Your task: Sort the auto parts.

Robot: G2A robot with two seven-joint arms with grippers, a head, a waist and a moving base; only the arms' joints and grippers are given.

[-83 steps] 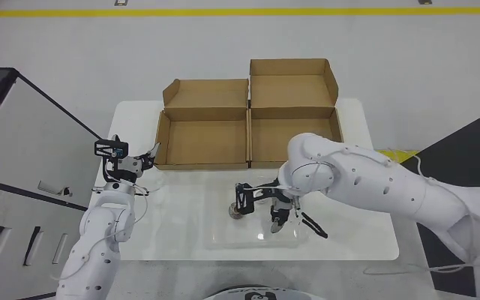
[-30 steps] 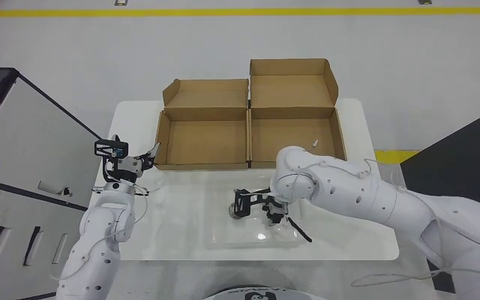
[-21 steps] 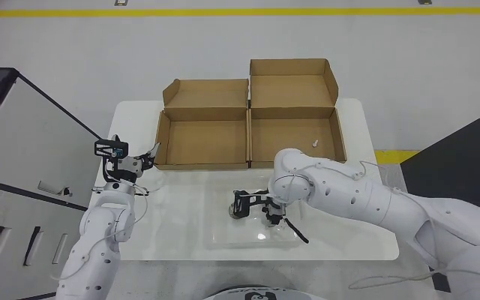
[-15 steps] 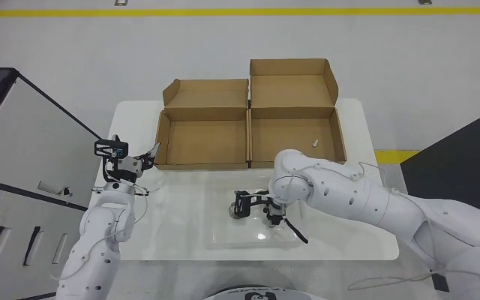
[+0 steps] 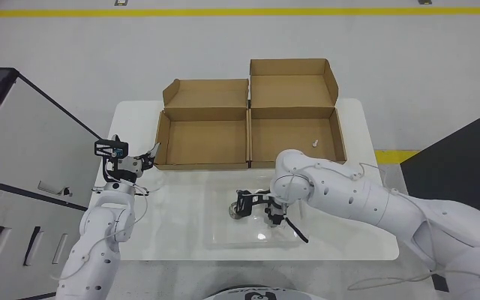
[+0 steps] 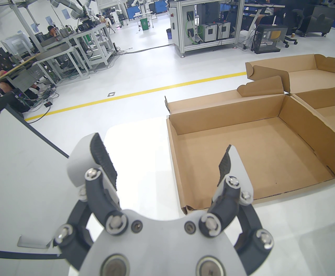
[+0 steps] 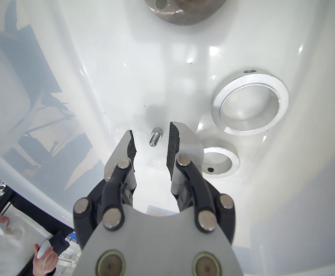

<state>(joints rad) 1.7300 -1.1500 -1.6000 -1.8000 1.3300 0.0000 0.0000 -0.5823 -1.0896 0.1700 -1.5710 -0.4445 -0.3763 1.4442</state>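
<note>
My right gripper [image 7: 151, 132] hangs open inside a clear shallow tray [image 5: 219, 241], its fingers on either side of a small steel bolt [image 7: 154, 136] that lies on the tray floor, apart from both pads. Beside it lie a large silver ring [image 7: 250, 102], a smaller silver ring [image 7: 220, 158] and a dark metal disc [image 7: 183, 11]. From above, the right gripper [image 5: 273, 217] sits just right of the disc [image 5: 237, 213]. My left gripper [image 6: 162, 146] is open and empty at the table's left side [image 5: 129, 160], facing the left cardboard box [image 6: 248, 149].
Two open cardboard boxes stand side by side at the back: the left box [image 5: 206, 142] is bare, the right box [image 5: 295, 139] holds one small white screw [image 5: 316, 142]. The white table [image 5: 172, 217] is bare between the left arm and the tray.
The right arm has swung in over the tray and brought its gripper down around the bolt, shifting only slightly in the last second. The left arm has kept still.
</note>
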